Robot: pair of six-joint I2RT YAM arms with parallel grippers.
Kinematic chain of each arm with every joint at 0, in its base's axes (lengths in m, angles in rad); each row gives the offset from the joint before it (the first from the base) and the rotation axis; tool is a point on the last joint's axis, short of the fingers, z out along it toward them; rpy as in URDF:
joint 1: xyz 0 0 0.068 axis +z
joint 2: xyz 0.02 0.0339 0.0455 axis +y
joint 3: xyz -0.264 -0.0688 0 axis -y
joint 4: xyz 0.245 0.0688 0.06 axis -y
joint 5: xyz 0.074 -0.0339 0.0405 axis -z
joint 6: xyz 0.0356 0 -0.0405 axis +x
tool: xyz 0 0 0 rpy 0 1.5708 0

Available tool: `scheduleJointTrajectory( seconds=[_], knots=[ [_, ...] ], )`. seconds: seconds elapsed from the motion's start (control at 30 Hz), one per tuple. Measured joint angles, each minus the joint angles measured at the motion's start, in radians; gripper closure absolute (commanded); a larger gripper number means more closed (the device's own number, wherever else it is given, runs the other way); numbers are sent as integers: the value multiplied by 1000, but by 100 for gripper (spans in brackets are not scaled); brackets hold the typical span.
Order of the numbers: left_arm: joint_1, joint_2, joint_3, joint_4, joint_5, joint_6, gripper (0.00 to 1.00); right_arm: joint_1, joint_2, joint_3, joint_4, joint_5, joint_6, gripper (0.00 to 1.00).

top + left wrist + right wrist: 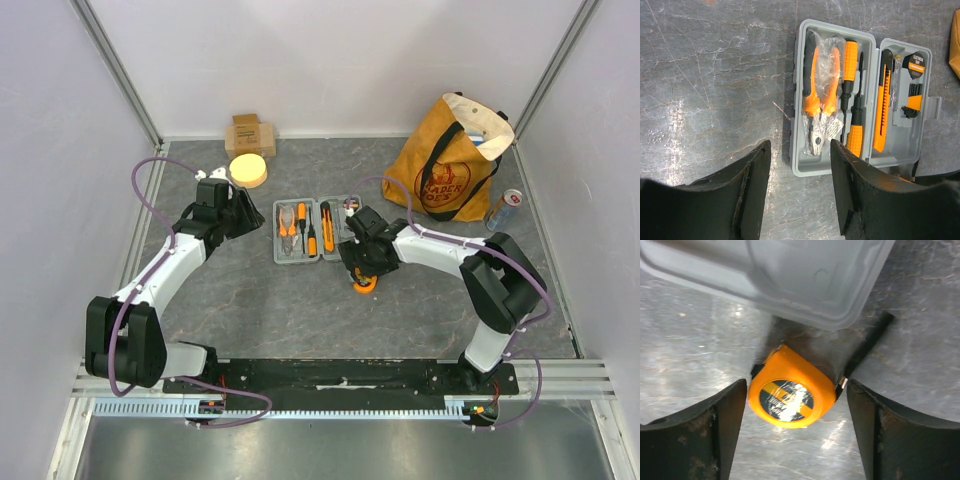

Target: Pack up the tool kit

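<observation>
The tool kit (905, 145), a flat grey moulded-plastic case with rounded corners, lies open at the middle of the table (300, 320), whose dark grey surface is veined like stone. The case's left half holds orange-handled pliers (821, 95) sealed in crinkled clear film and two screwdrivers (850, 65) with ribbed orange grips. The right half holds a slim orange utility knife (882, 110), a clear-shafted tester (895, 85), black hex keys (914, 97) and a black roll of electrical tape (915, 65). A rounded, glossy orange tape measure (790, 395) lies on the table just outside the case's near corner. The right fingers (725, 420) are open around it, not gripping it. The left fingers (740, 190) are spread near the case's left side, nothing between them.
</observation>
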Motion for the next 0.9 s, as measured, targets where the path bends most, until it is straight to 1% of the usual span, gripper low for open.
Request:
scheduleJointTrajectory(
  seconds=[0.03, 0.17, 0.23, 0.37, 0.6, 0.73, 0.77, 0.9],
  knots=[
    [0, 0, 0, 0, 0, 0, 43, 2, 7, 7, -7, 24, -13, 2],
    [0, 0, 0, 0, 1, 0, 43, 2, 24, 33, -45, 71, -22, 2],
    [0, 0, 0, 0, 1, 0, 43, 2, 27, 51, -73, 85, -1, 2],
    [0, -5, 0, 0, 0, 1, 43, 2, 46, 98, -111, 104, 85, 2],
    [0, -27, 0, -3, 0, 1, 43, 2, 47, 99, -146, 99, 223, 2],
    [0, -32, 0, -3, 1, 1, 43, 2, 57, 99, -149, 101, 270, 19],
    [0, -32, 0, -3, 5, 1, 43, 2, 66, 99, -148, 103, 284, 22],
    [0, -32, 0, 2, 32, 0, 43, 4, 101, 124, -166, 116, 314, 23]
  ],
)
